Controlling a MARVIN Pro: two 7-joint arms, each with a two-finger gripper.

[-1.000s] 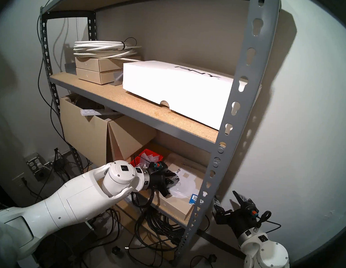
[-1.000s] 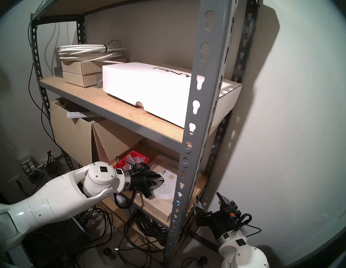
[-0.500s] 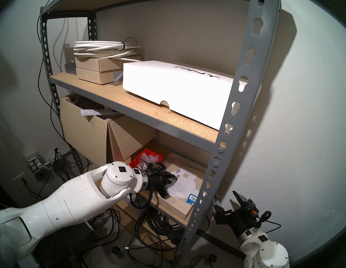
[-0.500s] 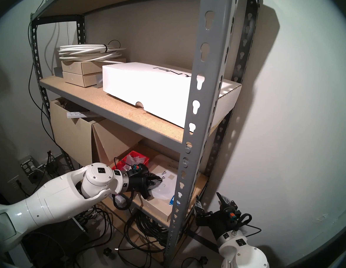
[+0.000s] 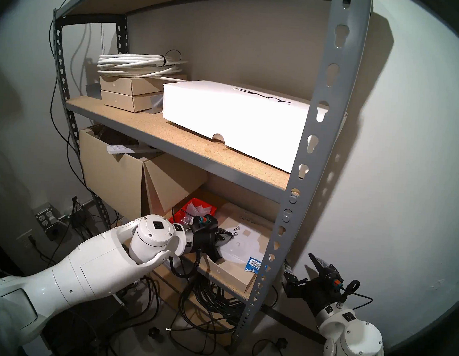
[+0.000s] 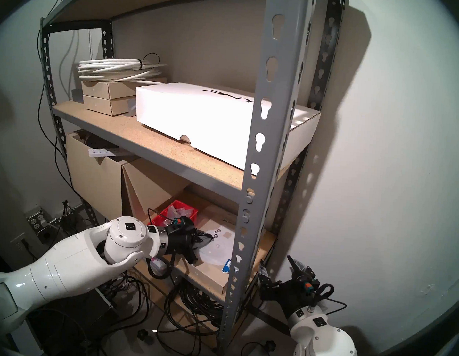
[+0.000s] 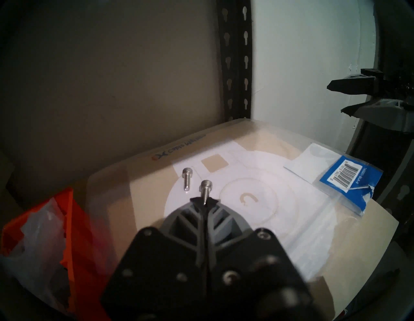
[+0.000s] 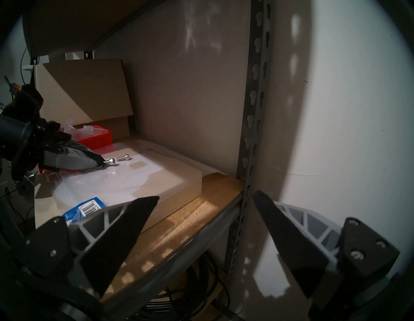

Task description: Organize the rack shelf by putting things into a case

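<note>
The left gripper (image 7: 205, 202) is pinched tight on the threaded tip of 1 small silver screw (image 7: 205, 188), head pointing away, likely for carrying to the red bin (image 7: 67, 215) just beside it on the left. A 2nd screw (image 7: 186, 182), shiny with a round head, lies flat just beyond on the flat cardboard box (image 7: 280, 235). The right gripper (image 8: 205, 215) hangs spread wide, outside the rack (image 5: 309, 163).

Our two head views look down from above and in front at the tall grey metal rack (image 5: 328, 104). The left wrist view sits close over the flat tan cardboard box (image 7: 280, 251); the right wrist view, from outside the rack, and the head views share it too.
</note>
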